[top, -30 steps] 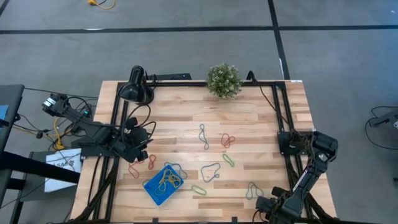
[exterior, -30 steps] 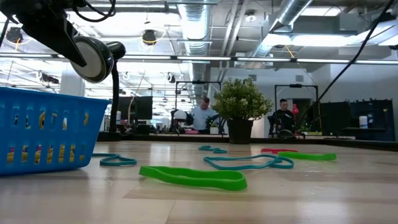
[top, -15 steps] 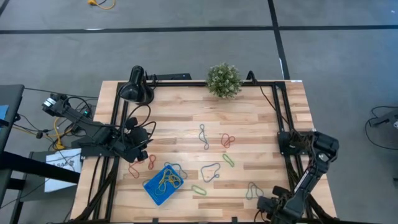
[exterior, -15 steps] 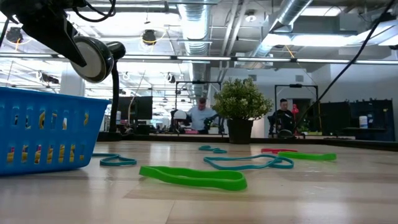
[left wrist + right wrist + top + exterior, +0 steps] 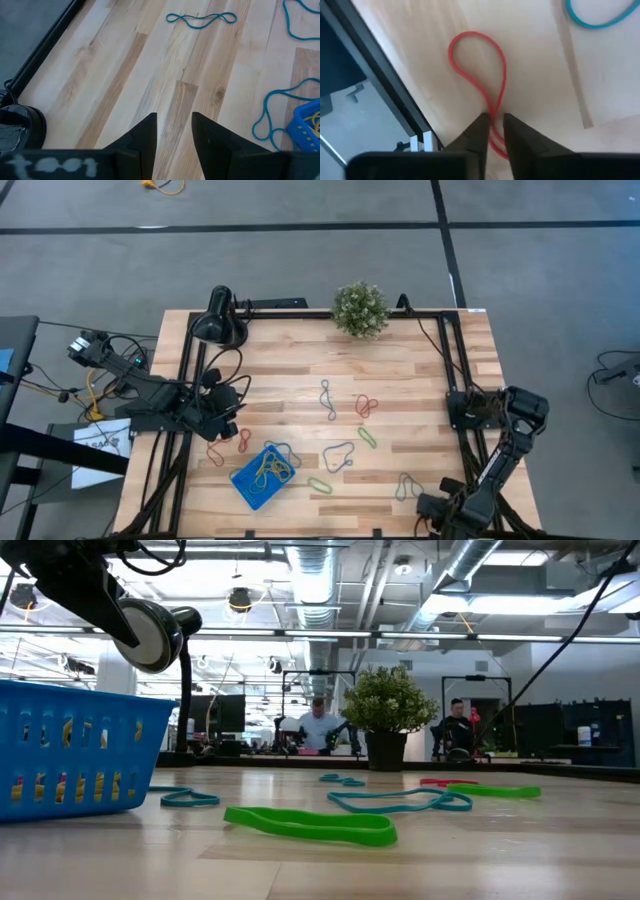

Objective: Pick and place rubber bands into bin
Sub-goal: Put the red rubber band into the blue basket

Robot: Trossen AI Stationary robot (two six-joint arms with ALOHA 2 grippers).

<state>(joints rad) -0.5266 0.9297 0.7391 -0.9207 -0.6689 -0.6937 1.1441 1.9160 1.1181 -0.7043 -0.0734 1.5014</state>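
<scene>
Overhead, a wooden counter (image 5: 400,370) is strewn with loose rubber bands (image 5: 338,457) in grey-blue, green and red. A small blue bin (image 5: 243,480) sits near the front left and has yellow bands inside.

The right end effector (image 5: 495,117) is at the counter's front right corner, by the black edge rail. Its two fingers stand a narrow gap apart on either side of both strands of a red rubber band (image 5: 485,75) lying flat on the wood, and are not visibly pinching it.

The left end effector (image 5: 174,117) hangs over bare wood at the left side, behind the bin. Its fingers are apart and hold nothing.

A potted plant (image 5: 360,308) and a black lamp (image 5: 218,320) stand along the back edge.
</scene>
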